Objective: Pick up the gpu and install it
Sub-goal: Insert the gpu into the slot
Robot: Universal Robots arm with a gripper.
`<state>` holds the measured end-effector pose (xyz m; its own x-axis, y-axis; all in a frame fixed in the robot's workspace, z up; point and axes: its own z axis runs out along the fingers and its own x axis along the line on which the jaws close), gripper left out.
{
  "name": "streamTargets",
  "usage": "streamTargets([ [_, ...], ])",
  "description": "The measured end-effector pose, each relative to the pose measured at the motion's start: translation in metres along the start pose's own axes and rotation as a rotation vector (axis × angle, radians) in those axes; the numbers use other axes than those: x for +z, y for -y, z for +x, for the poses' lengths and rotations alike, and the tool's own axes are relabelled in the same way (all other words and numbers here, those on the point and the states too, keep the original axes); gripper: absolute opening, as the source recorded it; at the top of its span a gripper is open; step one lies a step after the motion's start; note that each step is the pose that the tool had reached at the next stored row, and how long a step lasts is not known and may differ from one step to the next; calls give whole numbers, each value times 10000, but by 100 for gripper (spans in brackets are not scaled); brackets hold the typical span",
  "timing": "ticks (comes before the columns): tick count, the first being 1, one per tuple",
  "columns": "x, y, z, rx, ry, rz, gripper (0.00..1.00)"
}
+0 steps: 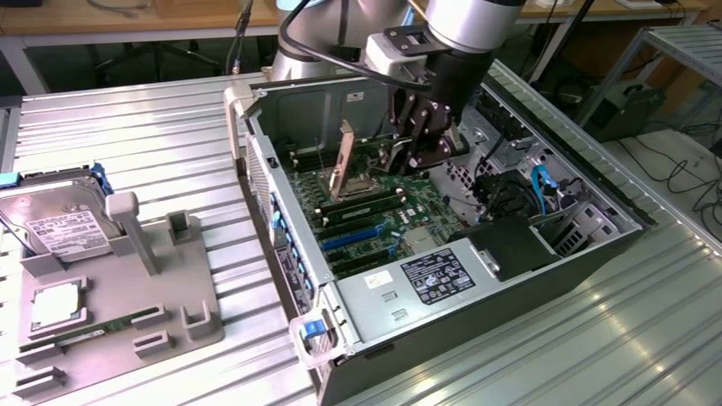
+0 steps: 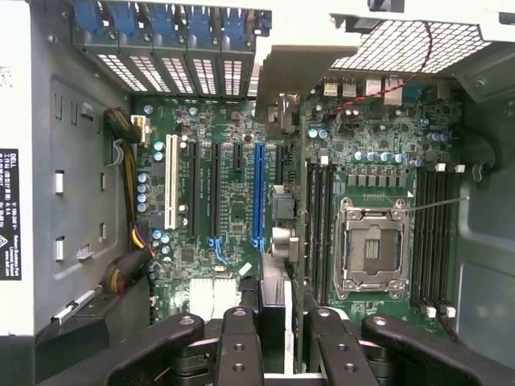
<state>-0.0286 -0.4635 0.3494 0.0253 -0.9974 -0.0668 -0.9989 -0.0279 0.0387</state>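
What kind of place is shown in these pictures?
Probably a robotics lab or test bench for computer assembly. An open computer case lies on a ribbed metal table, a grey fixture holds a hard drive, and cables trail on the floor.

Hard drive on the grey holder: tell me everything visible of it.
The hard drive is a boxy silver metal unit with a white printed label facing up. It rests in a grey holder on the ribbed metal table, at the exterior view's left, with a blue part at its far edge. The pincer is apart from it, inside the computer case.
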Motion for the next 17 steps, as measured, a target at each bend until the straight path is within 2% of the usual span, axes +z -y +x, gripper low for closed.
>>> streamTargets([
  [17,38,0,52,0,2,0,28],
])
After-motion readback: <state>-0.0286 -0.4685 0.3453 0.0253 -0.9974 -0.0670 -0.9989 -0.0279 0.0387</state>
